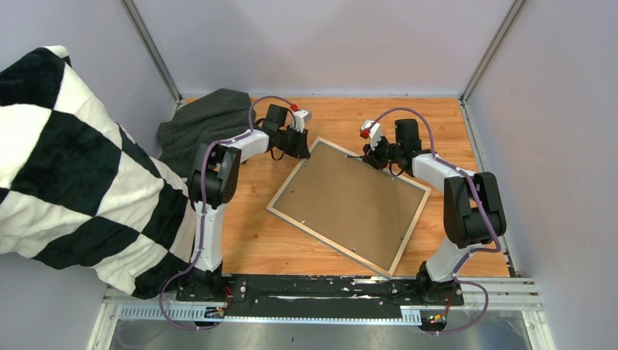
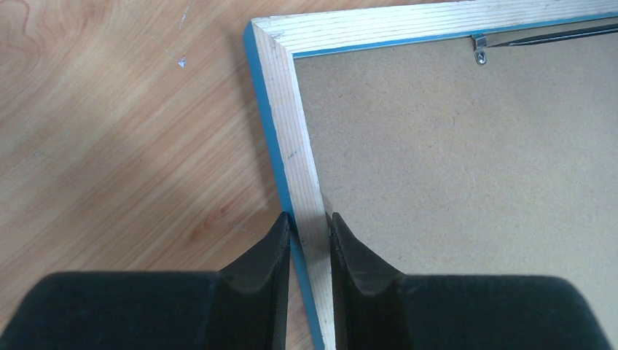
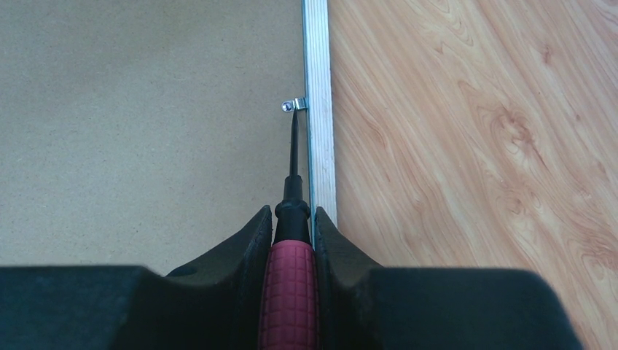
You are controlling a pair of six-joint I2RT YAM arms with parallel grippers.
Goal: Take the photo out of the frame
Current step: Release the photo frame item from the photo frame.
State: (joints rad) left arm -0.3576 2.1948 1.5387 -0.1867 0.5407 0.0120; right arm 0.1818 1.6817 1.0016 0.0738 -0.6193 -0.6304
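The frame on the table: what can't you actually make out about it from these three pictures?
1. The photo: in no view; the frame lies face down and the brown backing board covers it.
2. The frame's front: only a thin blue edge shows, left wrist view.
3. The screwdriver tip at the metal clip: too small in the right wrist view to tell if it touches.

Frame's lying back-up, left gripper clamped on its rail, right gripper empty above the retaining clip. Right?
Not quite. The right gripper isn't empty: the right wrist view shows it shut on a red-handled screwdriver, with the tip at the retaining clip. The rest holds: the frame lies back-up and the left gripper is clamped on its rail.
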